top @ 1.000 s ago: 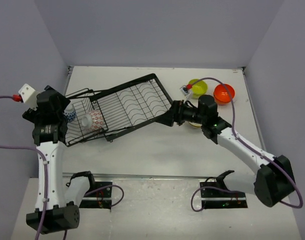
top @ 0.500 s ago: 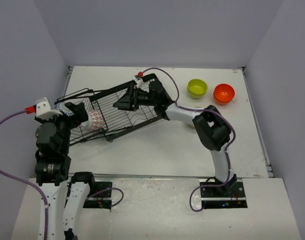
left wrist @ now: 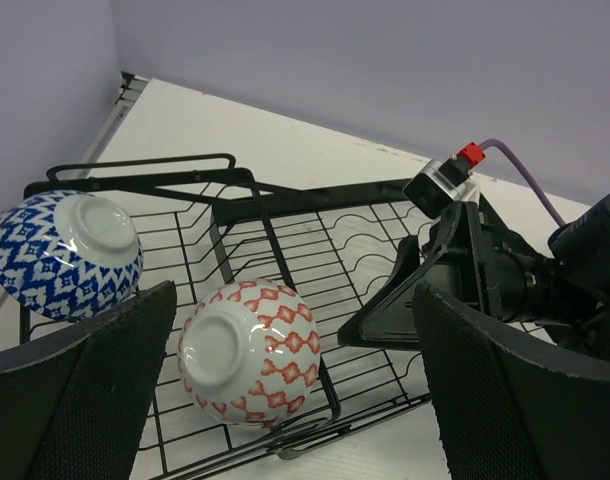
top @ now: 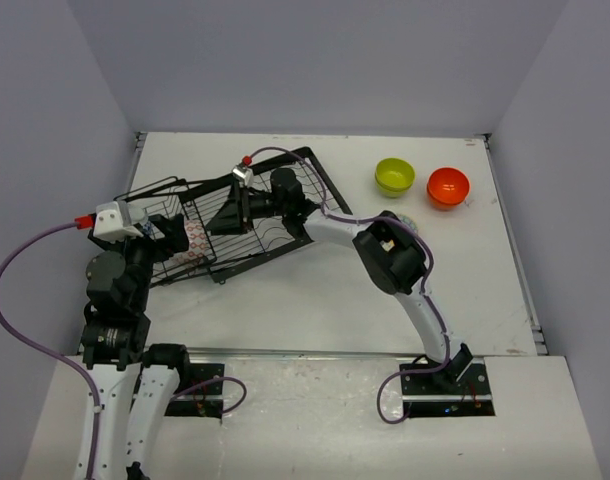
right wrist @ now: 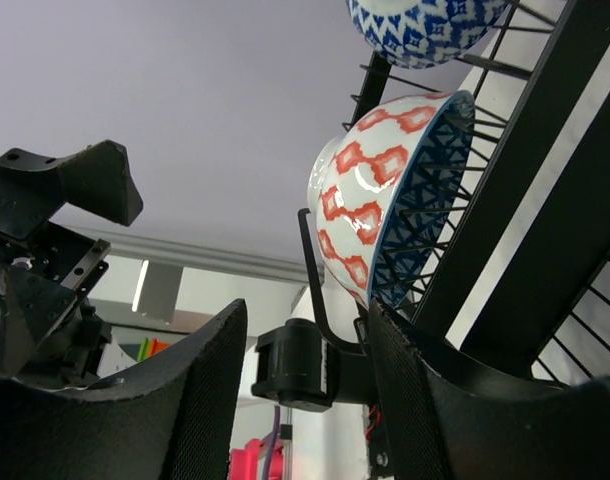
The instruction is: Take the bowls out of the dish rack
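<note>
A white table (top: 315, 290) sat between pale lilac walls. On it lay the large black wire dish rack (top: 247, 238), set askew, its smaller basket end toward the left arm.

The left gripper (left wrist: 290, 330) had its jaws spread as wide as they went and gripped nothing. In its wrist view the two fingers (left wrist: 105, 390) framed the red-and-white patterned bowl (left wrist: 250, 350). That bowl lay on its side in the basket, foot toward the camera, and the blue-and-white patterned bowl (left wrist: 65, 255) lay just beside it. The left arm rose steeply from its base, its wrist bent over the basket's near corner.

The right gripper (right wrist: 303, 340) had its jaws partly apart, narrower than the left's. A thin rack wire ran up between them, and we could not tell whether either pad touched it. The red-and-white bowl sat just ahead. The right arm stood up to a raised elbow, its forearm reaching leftward over the rack.

The lime green bowl (top: 395, 177) and the orange-red bowl (top: 448, 187) stood upright on the table, right of the rack.
</note>
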